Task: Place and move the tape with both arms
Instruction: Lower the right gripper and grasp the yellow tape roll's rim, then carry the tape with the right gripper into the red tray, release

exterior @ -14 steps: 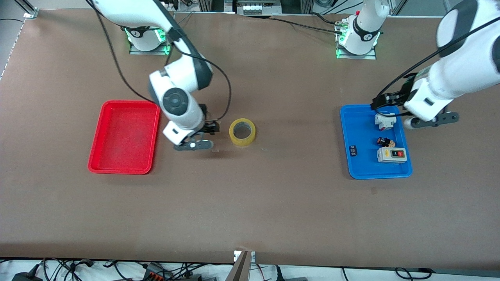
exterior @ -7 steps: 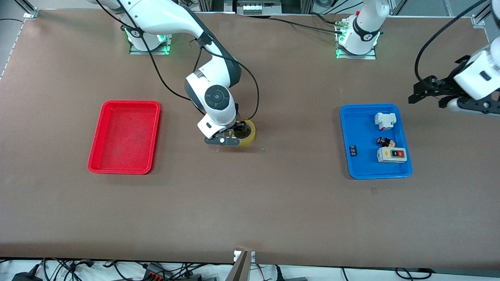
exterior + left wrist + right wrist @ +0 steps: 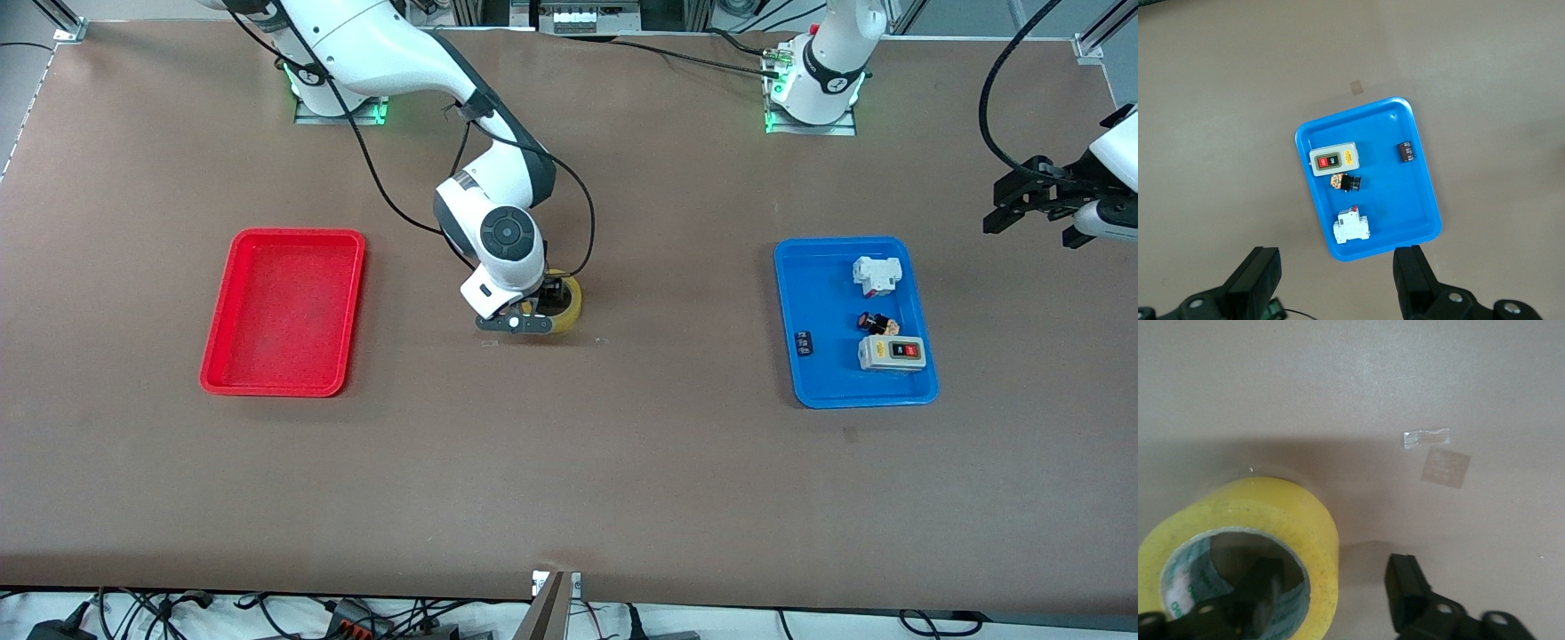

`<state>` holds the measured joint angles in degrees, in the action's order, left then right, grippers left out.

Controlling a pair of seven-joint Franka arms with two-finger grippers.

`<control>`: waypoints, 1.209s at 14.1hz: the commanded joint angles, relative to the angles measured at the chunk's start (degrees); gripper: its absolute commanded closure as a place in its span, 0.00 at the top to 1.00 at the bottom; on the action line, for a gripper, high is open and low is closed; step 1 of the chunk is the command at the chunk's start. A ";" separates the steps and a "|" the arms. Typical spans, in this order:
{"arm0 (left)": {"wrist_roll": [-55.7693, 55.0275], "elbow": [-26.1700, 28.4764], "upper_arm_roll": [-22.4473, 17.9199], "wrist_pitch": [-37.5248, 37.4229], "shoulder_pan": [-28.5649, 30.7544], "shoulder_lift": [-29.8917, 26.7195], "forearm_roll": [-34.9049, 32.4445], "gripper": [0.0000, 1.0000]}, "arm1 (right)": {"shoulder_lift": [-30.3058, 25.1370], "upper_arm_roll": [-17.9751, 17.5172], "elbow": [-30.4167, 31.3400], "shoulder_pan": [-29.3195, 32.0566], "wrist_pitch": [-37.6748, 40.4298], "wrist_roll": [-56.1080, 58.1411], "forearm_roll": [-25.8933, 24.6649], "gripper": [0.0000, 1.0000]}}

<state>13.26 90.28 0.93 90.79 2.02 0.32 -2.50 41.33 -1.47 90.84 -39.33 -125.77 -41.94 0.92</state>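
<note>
- At the centre of your front view, the yellow tape lies flat on the brown table, between the red tray at mid-left of the frame and the blue tray at mid-right.
- Your right gripper is down on the tape; in the right wrist view one finger sits inside the roll's hole and the other just outside its wall. The jaws straddle the wall, almost fully open, with a gap to the outer finger.
- Your left gripper hangs at the right edge of the front view, above the table, its jaws spread wide and empty.
- The blue tray holds a grey switch box, a white part and two small dark pieces.
</note>
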 commanded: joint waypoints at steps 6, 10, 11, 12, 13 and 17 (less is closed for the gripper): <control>1.68 -1.95 -3.56 -3.32 0.09 0.03 1.18 1.00 | -2.38 1.03 -3.21 0.75 0.35 -3.94 0.31 0.00; 1.33 -1.69 -3.13 -4.66 0.00 0.03 1.35 1.00 | -9.41 1.55 -1.89 9.06 6.56 -1.15 0.04 0.00; 1.25 -1.69 -2.87 -4.66 0.09 0.03 1.44 1.00 | -10.73 1.12 -1.54 13.71 9.47 4.87 0.13 0.00; 1.25 -1.69 -2.78 -4.74 0.00 0.03 2.40 1.00 | -12.13 1.11 -0.50 16.54 11.93 11.20 0.39 0.00; 1.25 -1.86 -2.69 -4.74 0.09 0.03 3.36 1.00 | -13.63 1.20 1.08 19.27 13.35 15.18 0.39 0.00; 1.16 -1.78 -2.69 -4.74 0.09 0.21 3.99 1.00 | -17.16 1.55 9.25 31.30 15.12 25.29 -0.13 0.00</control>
<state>13.73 89.60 -1.68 87.32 2.14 0.32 0.84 27.14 1.03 94.47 -12.43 -110.49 -21.28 0.81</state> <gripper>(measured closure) 0.000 0.780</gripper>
